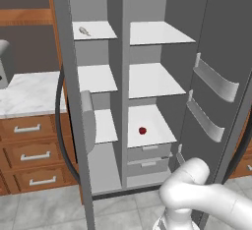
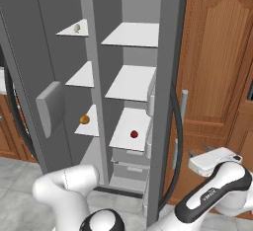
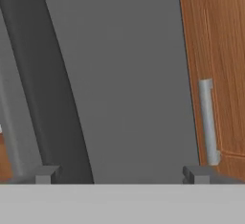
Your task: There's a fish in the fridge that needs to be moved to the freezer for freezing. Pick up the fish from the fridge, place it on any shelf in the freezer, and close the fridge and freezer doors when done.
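The tall grey unit stands with both doors swung open. The fish, a small grey-tan sliver, lies on the top narrow shelf of the freezer; it is also seen in the right base view as the fish. The fridge beside it has broad white shelves and grey drawers. My gripper is open with nothing between its fingertips. It faces the outer grey face of the fridge door, next to the door's dark handle. My hand hangs low, to the right of that door.
A small dark-red ball sits on the fridge's lowest shelf and an orange round thing on a low freezer shelf. A wooden cabinet door with a grey handle stands close on the right. A marble counter with drawers is at the left.
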